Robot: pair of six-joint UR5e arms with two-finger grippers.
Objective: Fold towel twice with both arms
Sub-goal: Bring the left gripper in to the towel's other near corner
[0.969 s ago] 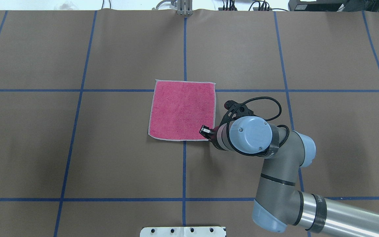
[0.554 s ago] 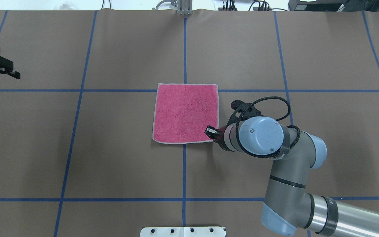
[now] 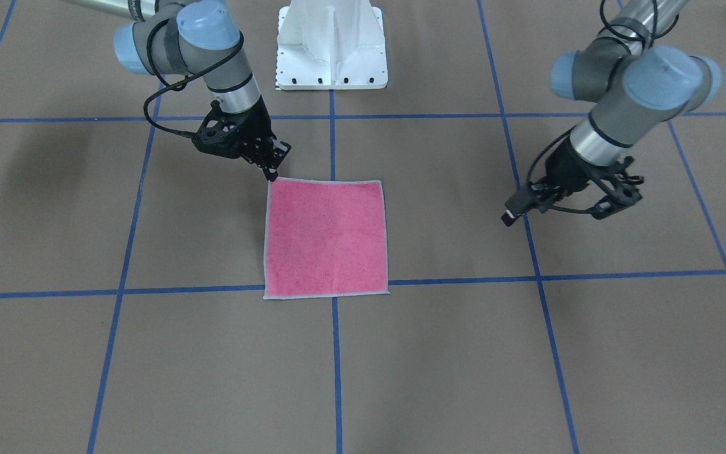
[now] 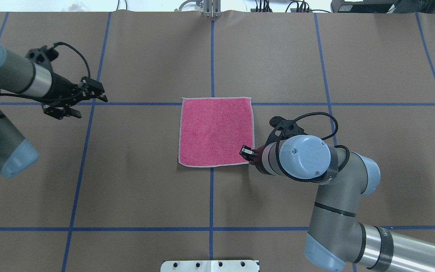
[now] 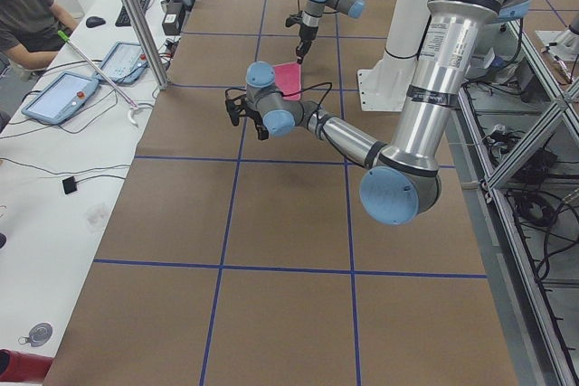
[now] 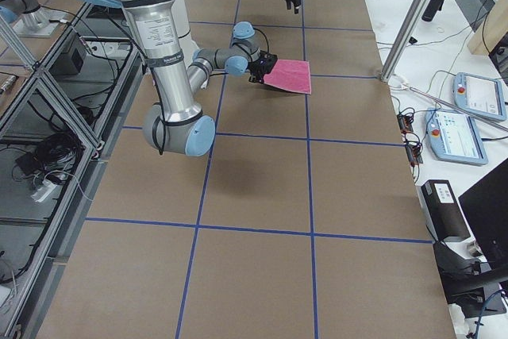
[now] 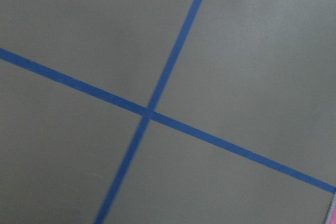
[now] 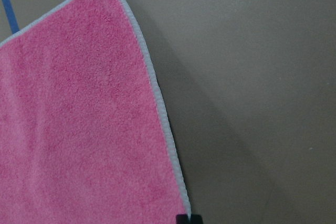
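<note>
Towel (image 4: 216, 132) lies mostly flat, pink side up, on the bench (image 4: 145, 189) at the middle of the overhead frame, covering a crossing of the blue lines (image 4: 296, 104).

Over the last second it has slid a little toward the right and bottom of that frame. It has also turned, so its edges now run square with the grid where before they sat slightly skewed.

The right arm (image 4: 304, 156) has moved the same way. The right jaws sit on the towel's lower right corner in the overhead view. They look closed on that corner, pinching the cloth. The corner is lifted a little.

The left arm (image 4: 21, 77), absent a second ago, has come in from the left edge. The left jaws hang over the bench in the upper left, well apart from the towel, and are wide open with nothing in them. The left wrist view shows only tape lines and a sliver of pink at its lower right corner.

My reading is that the towel has been straightened ready for folding and no fold is made yet. The left arm probably has to reach the towel's other near corner first.
</note>
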